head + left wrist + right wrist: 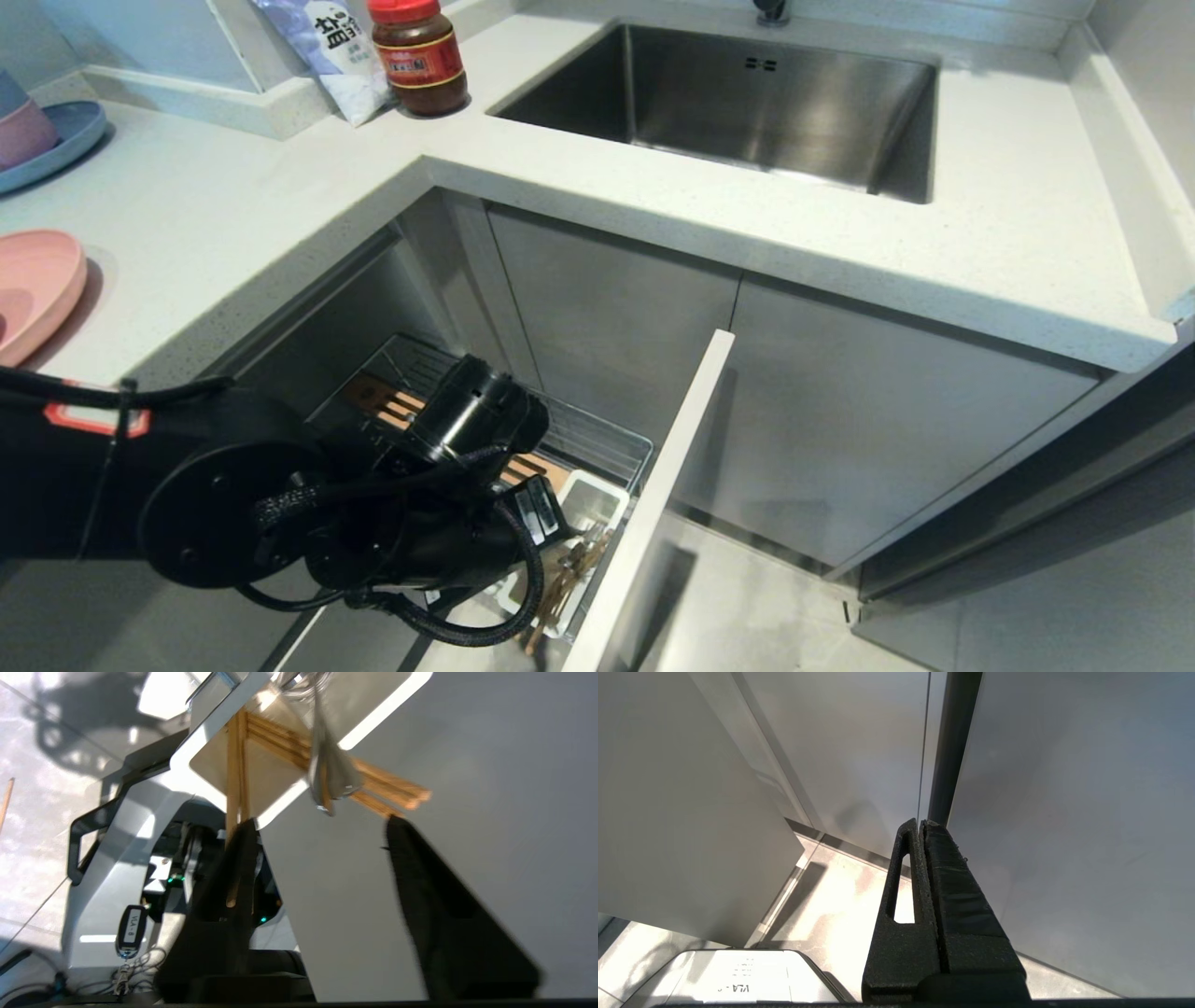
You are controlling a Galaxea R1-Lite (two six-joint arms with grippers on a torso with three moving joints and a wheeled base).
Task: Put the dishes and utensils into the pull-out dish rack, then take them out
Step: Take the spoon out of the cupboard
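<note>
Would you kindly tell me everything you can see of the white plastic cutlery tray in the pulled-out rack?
The cutlery tray is a white plastic box with rounded corners, seated at the front end of the chrome wire rack, just behind the pale front panel. Light-wood chopsticks and a silver metal utensil stand in it, leaning out over its rim. The left tool hovers open beside them, gripping nothing.
</note>
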